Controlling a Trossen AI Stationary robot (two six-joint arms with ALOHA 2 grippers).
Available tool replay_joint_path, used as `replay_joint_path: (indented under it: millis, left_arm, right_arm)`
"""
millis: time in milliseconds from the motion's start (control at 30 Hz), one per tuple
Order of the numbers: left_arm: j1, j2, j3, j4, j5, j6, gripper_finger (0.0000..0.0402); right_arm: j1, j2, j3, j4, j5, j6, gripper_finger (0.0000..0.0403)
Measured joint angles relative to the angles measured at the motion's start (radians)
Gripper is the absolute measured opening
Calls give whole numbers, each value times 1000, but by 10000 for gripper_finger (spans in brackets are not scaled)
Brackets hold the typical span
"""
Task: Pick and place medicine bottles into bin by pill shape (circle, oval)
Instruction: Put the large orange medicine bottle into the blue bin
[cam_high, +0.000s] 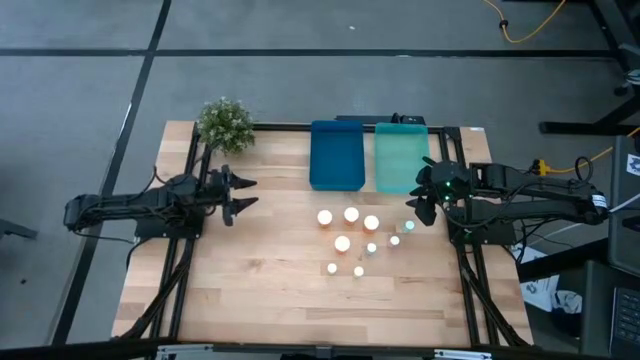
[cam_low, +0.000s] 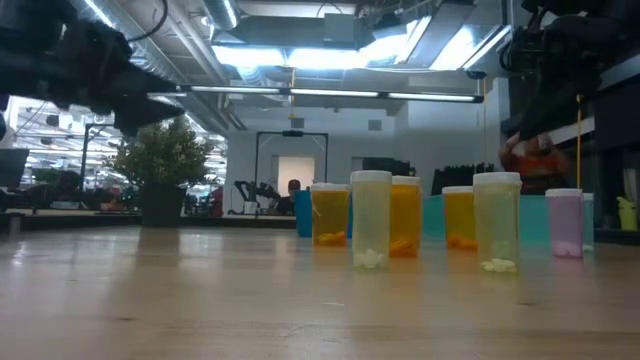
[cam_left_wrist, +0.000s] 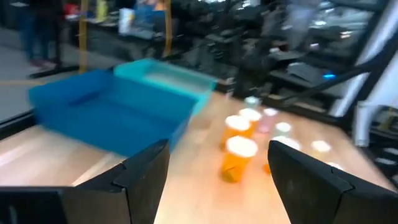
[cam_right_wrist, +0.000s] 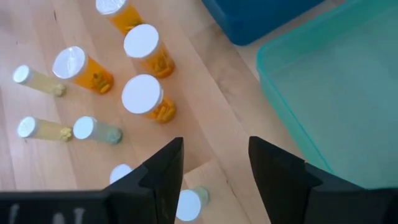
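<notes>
The bottles (cam_high: 352, 240) stand upright in a loose cluster near the middle of the bench, just in front of the blue tray (cam_high: 336, 155) and the teal tray (cam_high: 399, 158) at the far edge. The right claw (cam_high: 417, 212) hovers empty, fingers apart, over the cluster's right end beside a small bottle (cam_high: 409, 227). It should come straight down, centred on 1 cap, clear of neighbours. The left claw (cam_high: 243, 195) moves wide apart near the plant (cam_high: 225, 123).

The medicine bottles (cam_high: 352, 240) stand on the table (cam_high: 250, 290), near two trays (cam_high: 368, 156) side by side.
</notes>
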Motion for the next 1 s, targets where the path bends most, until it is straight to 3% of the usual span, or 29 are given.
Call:
replay_joint_path:
  millis: [267,800,1000]
  left_arm:
    - [-64,99,92,-3,-48,104,263]
    - [-254,511,294,-72,-77,98,263]
    - [-351,644,407,-135,-144,104,263]
  right_arm:
    - [0,0,0,0,-7,8,183]
    - [0,0,0,-13,-8,12,183]
    - [0,0,0,-13,-8,11,183]
